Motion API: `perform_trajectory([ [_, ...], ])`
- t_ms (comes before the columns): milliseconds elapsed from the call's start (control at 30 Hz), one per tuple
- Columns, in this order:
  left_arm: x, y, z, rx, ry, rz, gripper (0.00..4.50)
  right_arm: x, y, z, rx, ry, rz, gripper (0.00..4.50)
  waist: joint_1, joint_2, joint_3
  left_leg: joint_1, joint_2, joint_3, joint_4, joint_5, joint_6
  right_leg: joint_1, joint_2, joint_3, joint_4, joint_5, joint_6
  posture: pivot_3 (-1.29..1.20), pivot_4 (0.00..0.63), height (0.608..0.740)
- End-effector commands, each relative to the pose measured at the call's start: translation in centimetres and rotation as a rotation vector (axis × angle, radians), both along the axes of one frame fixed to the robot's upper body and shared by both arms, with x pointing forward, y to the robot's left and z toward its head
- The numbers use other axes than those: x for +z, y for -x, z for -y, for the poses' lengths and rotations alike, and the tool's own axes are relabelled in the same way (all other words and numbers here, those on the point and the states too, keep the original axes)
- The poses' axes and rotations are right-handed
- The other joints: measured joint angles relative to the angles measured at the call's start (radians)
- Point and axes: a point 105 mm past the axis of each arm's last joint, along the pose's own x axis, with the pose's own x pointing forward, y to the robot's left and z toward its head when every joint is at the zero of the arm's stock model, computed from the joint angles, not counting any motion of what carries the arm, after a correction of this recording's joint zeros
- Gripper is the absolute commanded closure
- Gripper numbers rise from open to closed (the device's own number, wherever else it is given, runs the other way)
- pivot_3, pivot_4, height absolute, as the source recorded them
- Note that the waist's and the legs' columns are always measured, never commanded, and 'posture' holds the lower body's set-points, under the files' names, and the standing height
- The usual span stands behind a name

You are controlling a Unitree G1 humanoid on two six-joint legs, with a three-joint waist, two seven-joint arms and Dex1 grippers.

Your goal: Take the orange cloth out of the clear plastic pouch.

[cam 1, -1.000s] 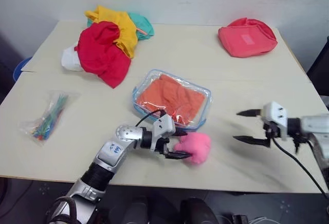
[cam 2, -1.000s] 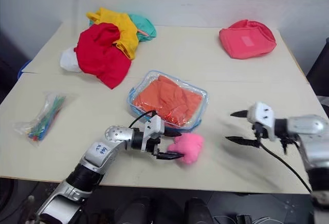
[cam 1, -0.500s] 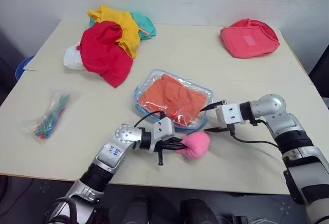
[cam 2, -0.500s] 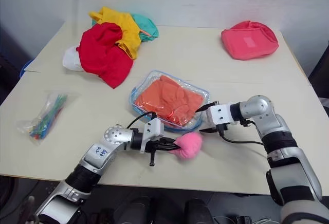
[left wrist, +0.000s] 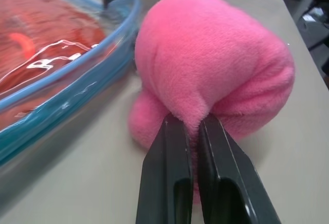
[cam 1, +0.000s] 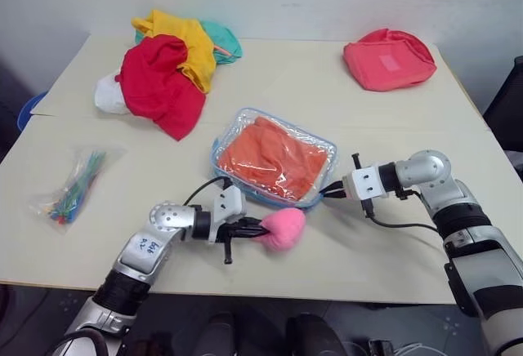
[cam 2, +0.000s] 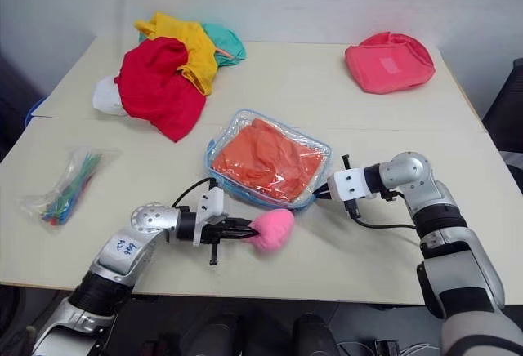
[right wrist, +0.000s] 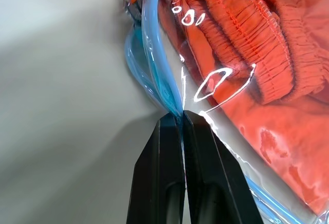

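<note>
The clear plastic pouch (cam 1: pixel 216 153) with light-blue edging lies flat mid-table, and the orange cloth (cam 1: pixel 274 160) is folded inside it. My right gripper (cam 1: pixel 325 191) reaches in from the right and is shut on the pouch's near right edge. In the right wrist view the black fingers (right wrist: pixel 205 152) pinch the blue edging (right wrist: pixel 149 44) beside the orange cloth (right wrist: pixel 267 54). My left gripper (cam 1: pixel 260 229) lies low on the table just in front of the pouch, shut on a pink plush toy (cam 1: pixel 283 227). The left wrist view shows that toy (left wrist: pixel 211 59) squeezed between the fingers.
A heap of red (cam 1: pixel 159 86), yellow (cam 1: pixel 189 42) and teal (cam 1: pixel 222 39) cloths lies at the back left. A pink-red fabric pouch (cam 1: pixel 388 58) sits back right. A small clear bag of coloured sticks (cam 1: pixel 75 186) lies at the left. The table's front edge runs beneath the left arm.
The right gripper swung in from the right to the pouch's edge and shut on it. The left gripper shut on the pink plush toy and drew it leftward.
</note>
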Motion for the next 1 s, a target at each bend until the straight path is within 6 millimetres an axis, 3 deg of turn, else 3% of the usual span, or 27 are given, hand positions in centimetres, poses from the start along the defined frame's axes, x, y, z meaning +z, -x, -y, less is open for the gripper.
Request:
perform_trajectory([
  [33, 1.3, -2.0, -3.6, 0.205, 0.056, 0.005, 4.50, 0.7, 0.6, 1.3, 0.012, 0.005, 0.020, 4.46, 0.000, 0.000, 0.000, 0.000, 0.000, 0.000, 0.000, 0.000, 0.000, 0.000, 0.000, 0.000, 0.002, 0.000, 0.000, 0.00, 0.150, 0.740],
  [267, 2.9, -6.2, -11.4, 0.633, 0.169, 0.013, 4.50, 0.8, 2.3, 3.8, 0.032, 0.040, -0.002, 4.46, 0.004, 0.000, 0.000, 0.000, 0.000, -0.001, 0.000, 0.000, 0.000, 0.000, -0.001, -0.001, 0.002, 0.000, 0.000, 0.00, 0.150, 0.740],
  [400, 3.5, -8.6, -14.6, 0.859, 0.252, 0.022, 4.50, 1.2, 2.9, 4.4, 0.047, 0.032, 0.003, 4.46, 0.001, 0.000, 0.000, 0.000, 0.000, -0.001, 0.000, 0.000, 0.000, 0.000, -0.001, -0.002, 0.002, 0.000, 0.000, 0.00, 0.150, 0.740],
  [533, 3.7, -9.8, -15.3, 0.964, 0.345, 0.004, 4.50, 1.5, 3.5, 4.7, 0.071, 0.010, 0.001, 4.46, 0.001, 0.000, 0.000, 0.000, 0.000, -0.001, 0.000, 0.000, 0.000, 0.000, -0.001, -0.003, 0.003, 0.000, 0.000, 0.00, 0.150, 0.740],
  [800, 3.9, -9.1, -13.7, 0.871, 0.371, -0.008, 4.50, 1.8, 3.6, 4.5, 0.034, -0.098, -0.007, 4.46, 0.002, 0.000, 0.000, 0.000, 0.000, 0.000, 0.000, 0.000, 0.000, 0.000, -0.001, -0.003, 0.003, 0.000, 0.000, 0.00, 0.150, 0.740],
  [900, 4.1, -8.5, -15.0, 0.890, 0.313, 0.038, 3.69, 2.0, 4.2, 4.7, -0.039, -0.179, -0.117, 3.79, 0.001, 0.000, 0.000, -0.001, 0.000, 0.000, 0.000, 0.000, 0.000, 0.000, -0.001, -0.003, 0.003, 0.000, 0.000, 0.00, 0.150, 0.740],
  [1000, 5.1, -7.4, -15.9, 0.804, 0.209, 0.157, 2.76, 2.6, 5.1, 5.6, -0.100, -0.253, -0.146, 2.79, 0.002, 0.000, 0.000, -0.001, 0.000, -0.001, 0.000, 0.000, -0.001, 0.000, -0.001, -0.003, 0.003, 0.000, 0.000, 0.00, 0.150, 0.740],
])
